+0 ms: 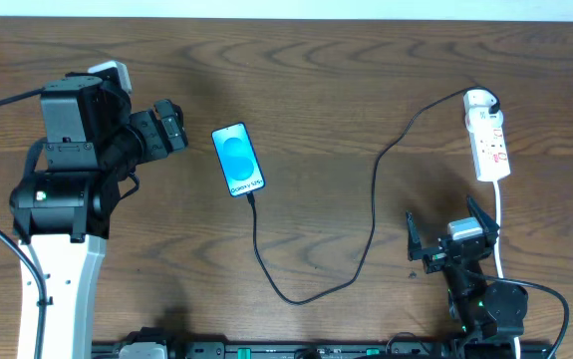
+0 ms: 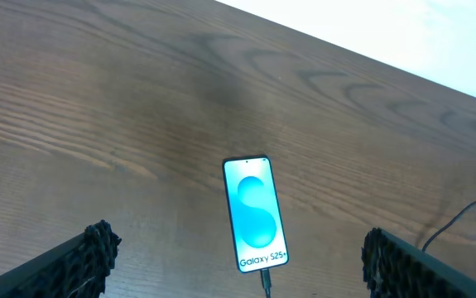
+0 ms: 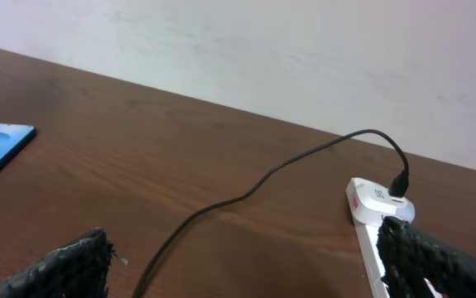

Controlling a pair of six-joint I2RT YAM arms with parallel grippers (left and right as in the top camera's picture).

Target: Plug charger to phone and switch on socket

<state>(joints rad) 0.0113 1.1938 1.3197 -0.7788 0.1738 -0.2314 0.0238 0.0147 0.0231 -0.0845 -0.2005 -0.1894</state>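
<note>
Galaxy S25+ phone (image 1: 238, 159) on desk (image 1: 346, 80), charger cable (image 1: 371, 199) running from its bottom edge to white power strip (image 1: 487, 140); left fingers (image 2: 88, 257) and right fingers (image 3: 64, 269) spread, empty.

Dark wooden table (image 1: 316, 60) — visible grain, pale wall (image 3: 304, 58) beyond its far edge

Dark brown table (image 1: 316, 80) with wavy wood grain. Black-edged phone (image 1: 238, 160), bright blue screen, lighter blue circle, dark lettering. Thin, plain black charger (image 1: 373, 199). White socket (image 1: 487, 135) with small red markings, trailing a thick white cord (image 1: 498, 196).
</note>
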